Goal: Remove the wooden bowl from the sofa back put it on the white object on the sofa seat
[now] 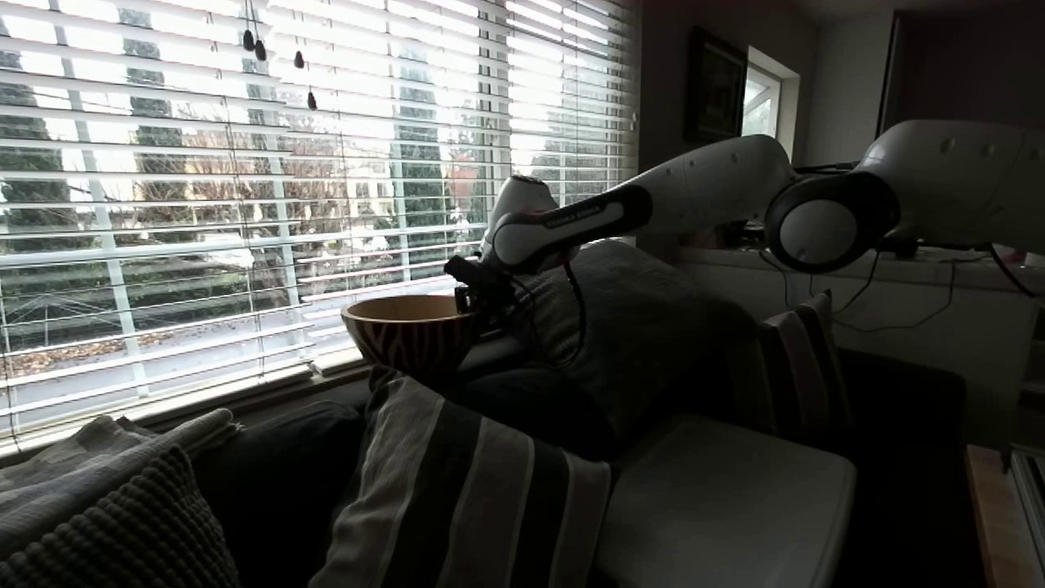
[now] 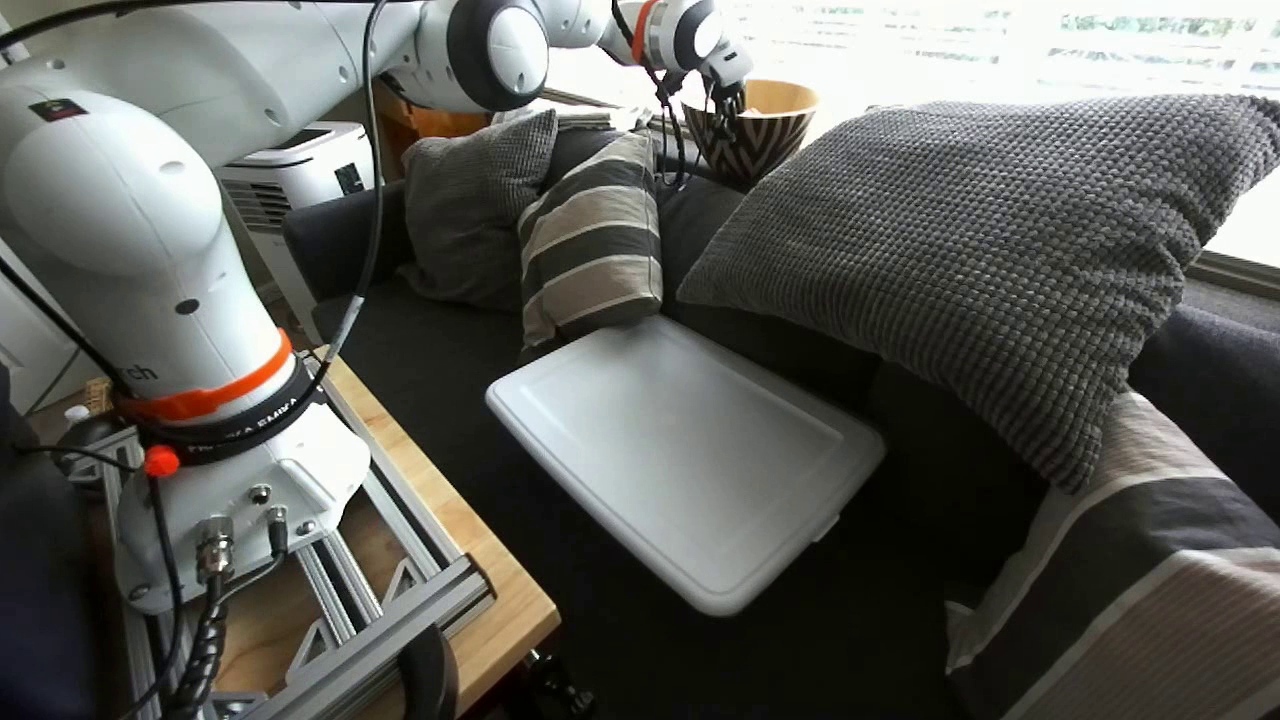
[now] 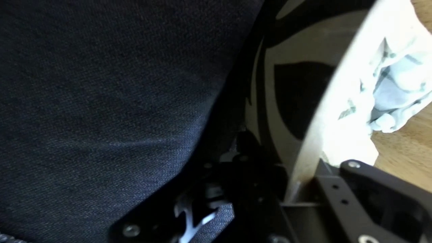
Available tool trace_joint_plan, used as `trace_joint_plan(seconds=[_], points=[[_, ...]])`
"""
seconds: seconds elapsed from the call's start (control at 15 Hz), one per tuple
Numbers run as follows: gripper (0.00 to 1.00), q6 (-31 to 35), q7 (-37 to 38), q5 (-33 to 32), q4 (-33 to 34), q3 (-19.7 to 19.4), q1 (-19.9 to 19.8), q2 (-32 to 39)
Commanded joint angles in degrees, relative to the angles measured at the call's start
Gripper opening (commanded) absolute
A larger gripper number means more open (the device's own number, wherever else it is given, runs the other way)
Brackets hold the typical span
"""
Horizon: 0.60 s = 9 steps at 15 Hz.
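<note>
Claw [image 3: 293, 168] gripping its rim [image 3: 332, 86], the wooden bowl [image 1: 406, 336] faces upward.

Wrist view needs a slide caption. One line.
Gripper astride the rim of the patterned wooden bowl, crumpled white material inside, dark sofa back at left.

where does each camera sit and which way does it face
An exterior view: near a striped pillow, facing along the window blinds; arm and gripper show.
An exterior view: near the robot's base, facing down across the sofa seat toward the window blinds; base, arm and gripper show.
Wrist view: on the wrist, facing the wooden bowl and dark upholstery; fingers show along the bottom.
Both exterior views share the wooden bowl, arm, gripper and white object.
</note>
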Motion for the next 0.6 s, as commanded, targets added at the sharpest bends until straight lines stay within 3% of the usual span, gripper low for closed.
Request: trace_joint_plan(seconds=[0.0, 0.53], points=[[0.06, 7.07, -8.83, 3.75, -4.14, 5.54, -2.84, -3.93], [0.06, 5.78, -29.02, 6.33, -20.55, 14.06, -9.19, -13.86]])
